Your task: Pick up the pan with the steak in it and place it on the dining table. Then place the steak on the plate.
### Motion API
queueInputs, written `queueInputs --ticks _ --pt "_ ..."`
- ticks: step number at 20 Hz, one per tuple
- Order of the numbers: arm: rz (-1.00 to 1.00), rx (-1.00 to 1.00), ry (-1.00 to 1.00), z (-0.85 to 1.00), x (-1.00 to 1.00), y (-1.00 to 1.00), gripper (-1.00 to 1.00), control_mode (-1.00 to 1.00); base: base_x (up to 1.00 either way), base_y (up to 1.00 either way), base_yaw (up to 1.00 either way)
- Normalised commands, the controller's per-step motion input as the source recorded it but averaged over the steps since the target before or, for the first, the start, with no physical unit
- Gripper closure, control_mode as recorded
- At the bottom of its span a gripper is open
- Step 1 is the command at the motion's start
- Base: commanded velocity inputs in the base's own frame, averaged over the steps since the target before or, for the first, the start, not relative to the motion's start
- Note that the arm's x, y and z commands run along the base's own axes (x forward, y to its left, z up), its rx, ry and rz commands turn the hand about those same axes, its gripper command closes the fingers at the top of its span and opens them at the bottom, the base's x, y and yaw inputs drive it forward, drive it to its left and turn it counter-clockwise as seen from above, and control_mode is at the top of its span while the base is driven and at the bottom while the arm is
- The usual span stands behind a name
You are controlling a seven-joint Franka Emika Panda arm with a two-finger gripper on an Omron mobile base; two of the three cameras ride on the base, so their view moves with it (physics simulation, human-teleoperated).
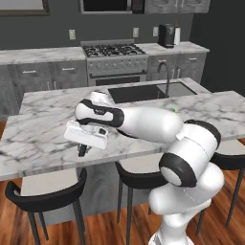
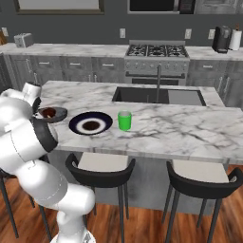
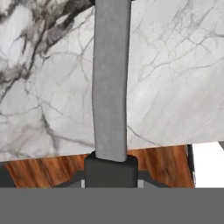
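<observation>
Hand view: the gripper [image 3: 111, 168] is clamped on the handle [image 3: 110, 83], so the pan [image 2: 51, 114] is carried level. It is held at the table's [image 2: 190, 128] edge, steak [image 2: 48, 112] inside, beside the plate [image 2: 90, 123].

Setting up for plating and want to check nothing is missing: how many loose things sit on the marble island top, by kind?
Plate: 1
Green cup: 1
Total: 2
</observation>
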Motion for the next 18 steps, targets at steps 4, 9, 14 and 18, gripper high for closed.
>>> queueInputs --ticks 4,9,14,18 --pt "0.02 -0.03 0.0 -0.38 0.42 -0.23 1.0 -1.0 0.0 0.0 0.0" --pt "0.02 0.0 0.01 -0.53 0.31 -0.26 1.0 -1.0 0.0 0.0 0.0" --pt "0.04 -0.04 0.01 -0.54 0.15 -0.16 1.0 -1.0 0.0 0.0 0.0" --pt "0.03 -0.06 0.01 -0.53 0.03 -0.14 1.0 -1.0 0.0 0.0 0.0"
